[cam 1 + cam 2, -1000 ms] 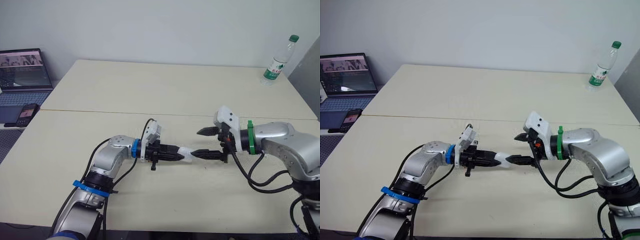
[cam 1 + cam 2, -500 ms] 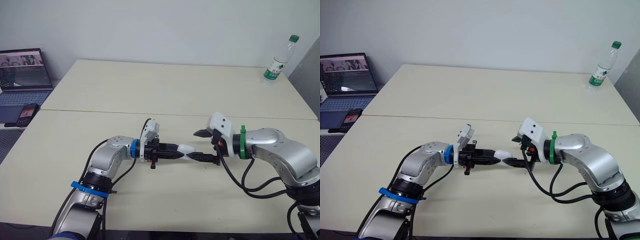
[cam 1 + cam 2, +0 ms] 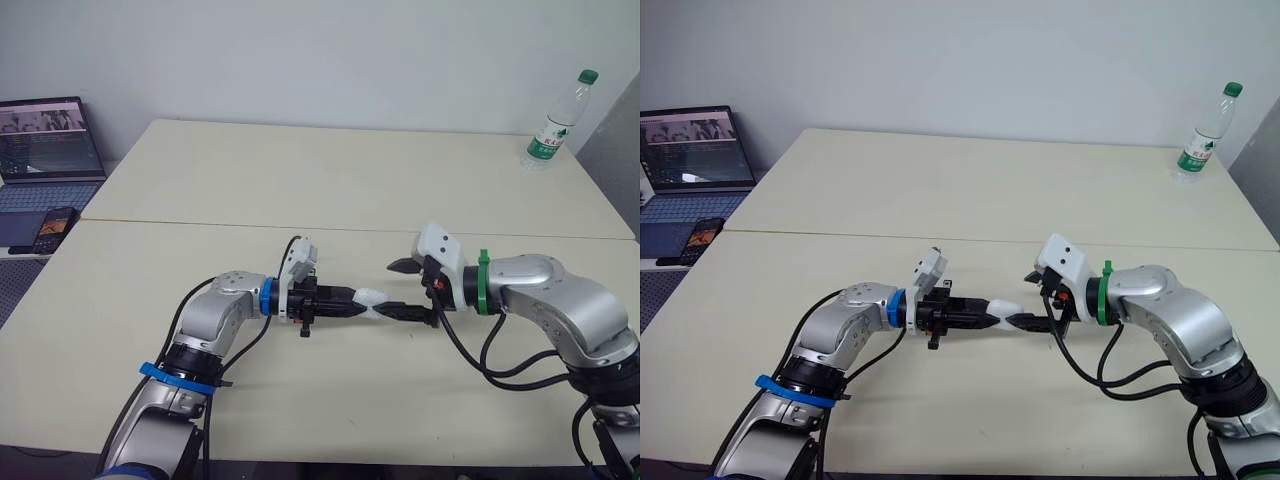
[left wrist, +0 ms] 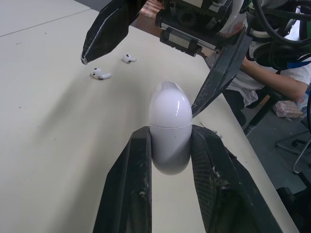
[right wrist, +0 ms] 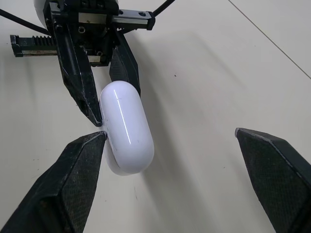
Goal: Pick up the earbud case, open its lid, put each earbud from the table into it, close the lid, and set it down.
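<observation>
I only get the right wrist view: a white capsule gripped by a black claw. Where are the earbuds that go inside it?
Observer: On the table, beyond the earbud case and near the right claw. There is one earbud and a second earbud, lying apart.
Operator: Is the lid open?
Observer: No. The left wrist view shows the seam closed, with the lid end pointing away from the left claw.
Operator: Anything else on that table?
Observer: A plastic water bottle with a green cap stands upright at the far right corner.
</observation>
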